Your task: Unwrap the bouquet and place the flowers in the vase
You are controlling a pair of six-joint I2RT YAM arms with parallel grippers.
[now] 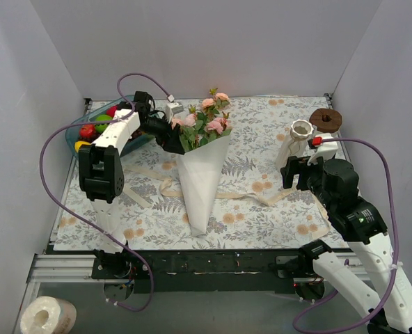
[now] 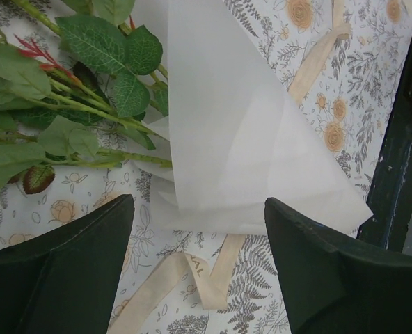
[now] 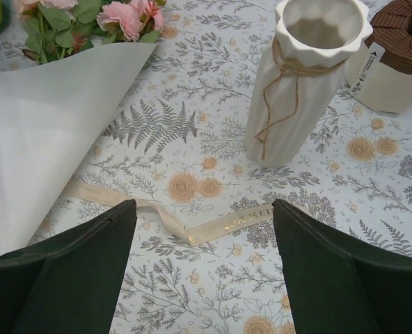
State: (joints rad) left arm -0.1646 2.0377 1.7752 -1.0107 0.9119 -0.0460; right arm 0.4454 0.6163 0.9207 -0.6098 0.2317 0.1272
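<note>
- white translucent paper [image 2: 248,139] is wrapped as a cone round the bouquet [image 1: 204,163], which lies mid-desk, tip towards the near edge, with the flowers [image 1: 209,118] at the far end.
- a cream ribbon [image 3: 213,228] is seen lying loose on the desk [image 1: 262,223].
- the left end effector [image 2: 199,209] is held wide and empty above the cone's edge, beside the stems.
- the right end effector [image 3: 204,209] is also wide and empty, near the upright vase [image 3: 303,83].
- if a single thin layer is pinched, the paper could be torn, or the whole bouquet dragged rather than unwrapped.
- the narrow vase could be tipped by the right arm or by stems pushed in aslant.
- the stem ends are hidden inside the cone, so their number cannot be told.
</note>
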